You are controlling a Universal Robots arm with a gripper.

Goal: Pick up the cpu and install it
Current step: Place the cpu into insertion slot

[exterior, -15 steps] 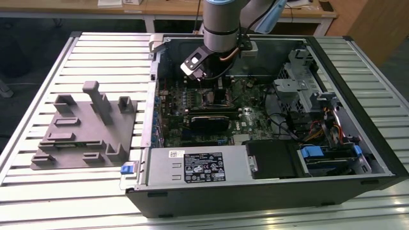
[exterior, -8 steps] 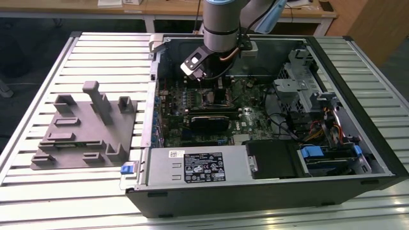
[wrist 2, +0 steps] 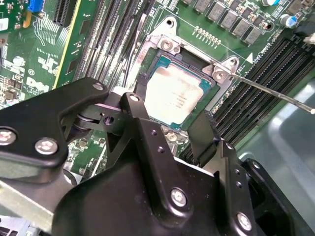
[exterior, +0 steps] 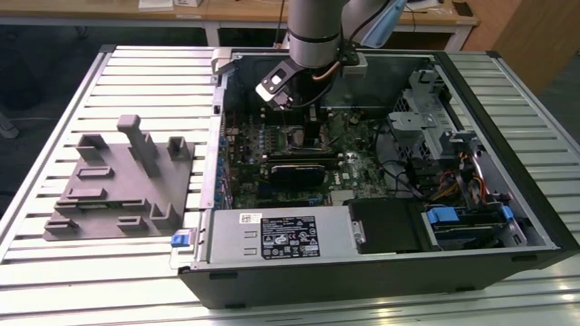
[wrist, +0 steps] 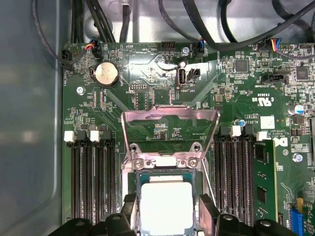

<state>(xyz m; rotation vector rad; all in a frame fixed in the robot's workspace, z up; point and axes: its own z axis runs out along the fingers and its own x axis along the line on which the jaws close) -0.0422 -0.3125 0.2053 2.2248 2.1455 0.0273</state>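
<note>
Bench (exterior: 136,75) of aluminium slats carries an open computer case (exterior: 381,278), laid on its side with the motherboard (exterior: 243,159) facing up. At the exterior view's left, beside the case, a grey plastic fixture (exterior: 113,187) rests on the bench. The arm (exterior: 317,30) reaches down into the far half of the case. The gripper (exterior: 308,125) hangs directly over the square socket (exterior: 303,141). A black rectangular block (exterior: 295,173) lies just nearer than the socket. The power supply (exterior: 281,234) occupies the near edge of the case.

In the second wrist view, the cpu (wrist 2: 174,96) lies flat inside the socket frame, silver-grey top upward and level with the board. The gripper (wrist 2: 170,114) straddles it on two opposite sides (whether it clamps the chip or stands just clear of its edges cannot be told). A thin metal lever (wrist 2: 275,94) angles away from one socket corner. Memory slots (wrist 2: 110,39) run alongside the socket.

In the first wrist view, the cpu (wrist: 166,211) sits in the socket between the two sides of the gripper (wrist: 168,201). The metal load plate (wrist: 170,120) stands hinged open just beyond the chip. Memory slots (wrist: 91,177) flank the socket on both sides. A coin cell (wrist: 107,73) and black cables (wrist: 206,29) lie farther off, towards the board's edge.
</note>
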